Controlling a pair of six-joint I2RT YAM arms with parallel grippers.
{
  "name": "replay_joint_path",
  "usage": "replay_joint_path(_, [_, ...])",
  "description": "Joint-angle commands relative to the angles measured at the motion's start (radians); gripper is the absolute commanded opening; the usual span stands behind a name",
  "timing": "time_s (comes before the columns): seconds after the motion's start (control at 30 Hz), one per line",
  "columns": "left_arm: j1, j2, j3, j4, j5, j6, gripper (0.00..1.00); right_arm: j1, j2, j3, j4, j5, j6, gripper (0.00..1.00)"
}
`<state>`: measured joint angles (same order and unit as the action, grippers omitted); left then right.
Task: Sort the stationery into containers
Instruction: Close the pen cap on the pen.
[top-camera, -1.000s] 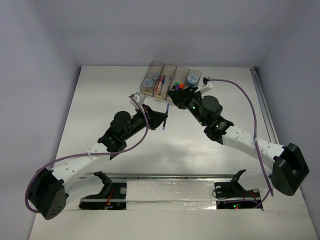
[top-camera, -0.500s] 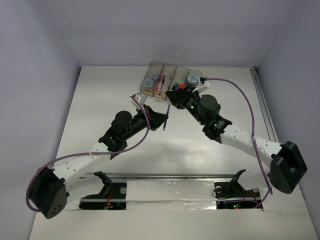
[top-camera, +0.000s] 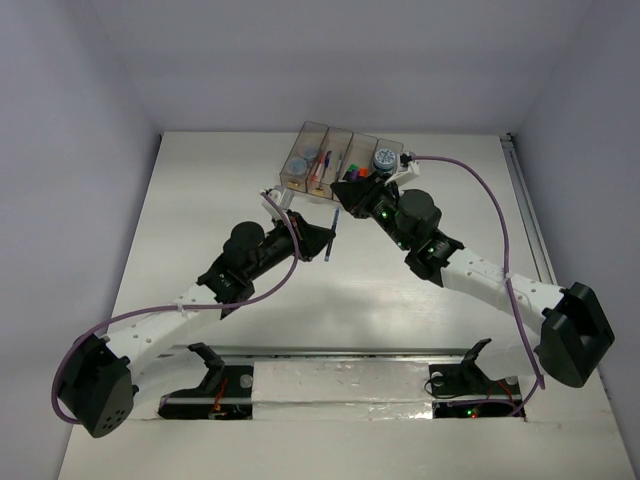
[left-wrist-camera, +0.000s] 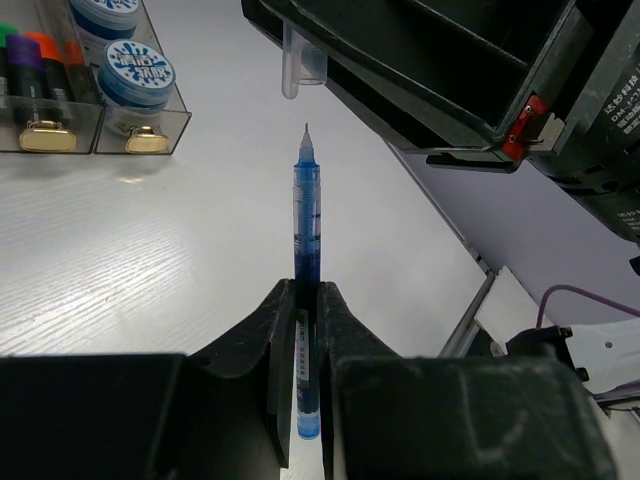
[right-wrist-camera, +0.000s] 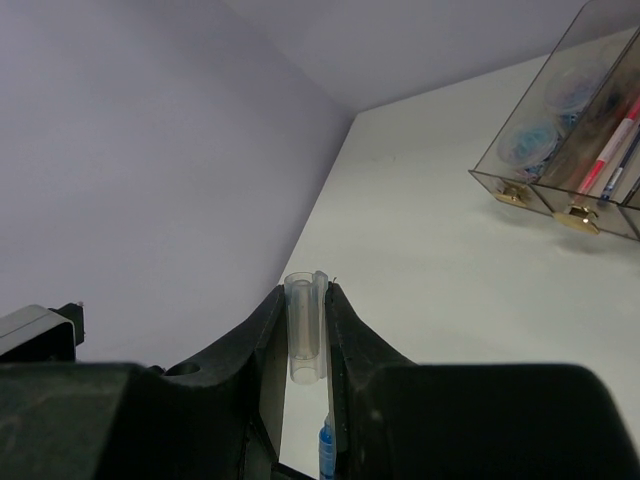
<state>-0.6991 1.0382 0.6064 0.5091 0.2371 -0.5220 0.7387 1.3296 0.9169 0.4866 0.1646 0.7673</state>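
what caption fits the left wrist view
Left tool grips an uncapped blue pen, tip aimed at the clear cap ahead.

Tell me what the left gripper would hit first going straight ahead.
Probably the cap held in the right gripper: it sits just past the tip of the pen in the left gripper, though depth is unclear.

The overhead camera sits high behind both arms, looking down across the table (top-camera: 200, 230) to the bins (top-camera: 340, 160) at its far side. The left wrist camera looks closely along the left gripper (left-wrist-camera: 308, 292) toward the bins. The right wrist camera looks closely along the right gripper (right-wrist-camera: 305, 300) toward a wall (right-wrist-camera: 150, 150). All views share the bins; both wrist views share the blue pen (left-wrist-camera: 307, 220) and clear cap (right-wrist-camera: 304, 330).
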Motion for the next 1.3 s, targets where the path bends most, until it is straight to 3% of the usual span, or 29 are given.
replay_joint_path(0.0, [-0.004,-0.035,0.046,0.032,-0.005,0.02,0.0,-0.005,-0.029,0.004,0.05,-0.005,-0.005,0.0])
replay_joint_path(1.27, [-0.004,-0.041,0.059,0.012,-0.028,0.034,0.0,-0.005,-0.046,-0.027,0.07,-0.059,-0.003,0.0])
